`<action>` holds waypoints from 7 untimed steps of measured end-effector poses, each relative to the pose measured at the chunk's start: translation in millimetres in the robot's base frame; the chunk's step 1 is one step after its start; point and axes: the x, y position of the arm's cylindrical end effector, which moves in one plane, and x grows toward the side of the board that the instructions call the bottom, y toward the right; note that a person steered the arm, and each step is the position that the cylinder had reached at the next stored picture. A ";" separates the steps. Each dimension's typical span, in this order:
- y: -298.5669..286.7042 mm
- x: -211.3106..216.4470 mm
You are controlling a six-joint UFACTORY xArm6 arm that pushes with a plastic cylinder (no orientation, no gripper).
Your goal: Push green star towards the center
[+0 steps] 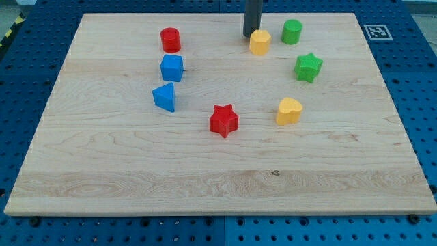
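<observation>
The green star (pixel 308 67) lies on the wooden board (pixel 218 184) at the view's right, above the middle row. My tip (pixel 250 35) is near the view's top centre, touching or just left of the yellow hexagon (pixel 260 42). The tip is up and to the left of the green star, well apart from it. The rod rises out of the view's top edge.
A green cylinder (pixel 292 31) sits up-left of the star. A yellow heart (pixel 289 111) lies below it. A red star (pixel 224 120) is near the centre. A red cylinder (pixel 171 39), blue cube (pixel 172 67) and blue triangular block (pixel 165 97) stand at the left.
</observation>
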 end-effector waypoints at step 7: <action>142.2 9.4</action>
